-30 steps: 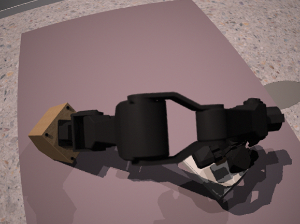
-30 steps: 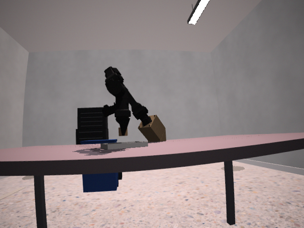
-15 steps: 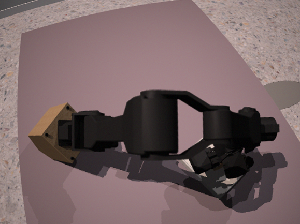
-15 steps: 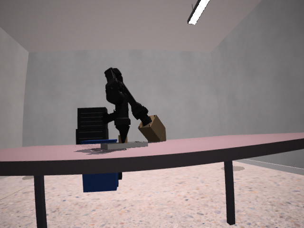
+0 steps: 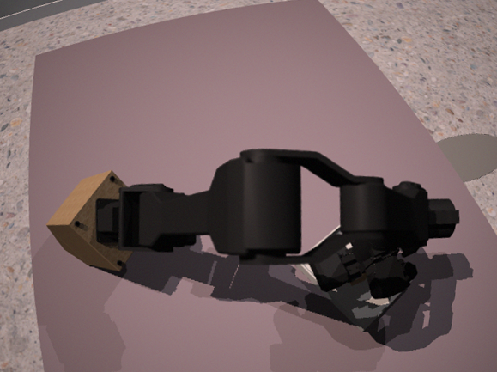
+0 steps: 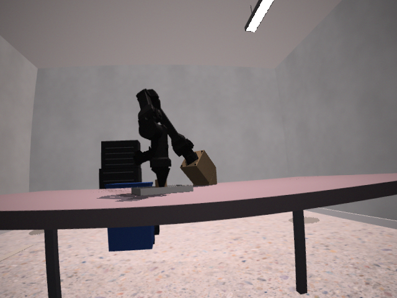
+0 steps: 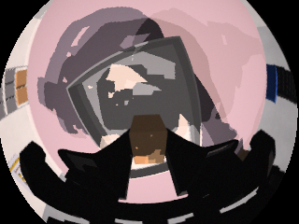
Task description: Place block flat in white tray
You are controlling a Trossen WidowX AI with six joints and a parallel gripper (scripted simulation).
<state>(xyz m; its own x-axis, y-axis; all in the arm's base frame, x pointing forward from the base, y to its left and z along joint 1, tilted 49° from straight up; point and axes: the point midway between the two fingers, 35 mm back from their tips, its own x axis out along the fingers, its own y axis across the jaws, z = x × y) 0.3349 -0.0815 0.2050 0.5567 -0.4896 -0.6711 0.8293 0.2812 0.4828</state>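
A: What colour is the tabletop?

B: Dusty pink all over, no pattern, with a dark edge band and black legs in the exterior view.

A: And the arm?

B: Matt black throughout. Its base block is tan, like wood, with small dark dots at the corners.

A: The block in the jaws?

B: Brown, orange-tinted low down in the wrist view.

A: The tray?

B: Pale grey-white walls; its floor is mottled with dark shadow patches.

A: The floor?

B: Beige speckled terrazzo with grey, orange and blue flecks. Behind stand a blue bin and a black cabinet, against grey walls.
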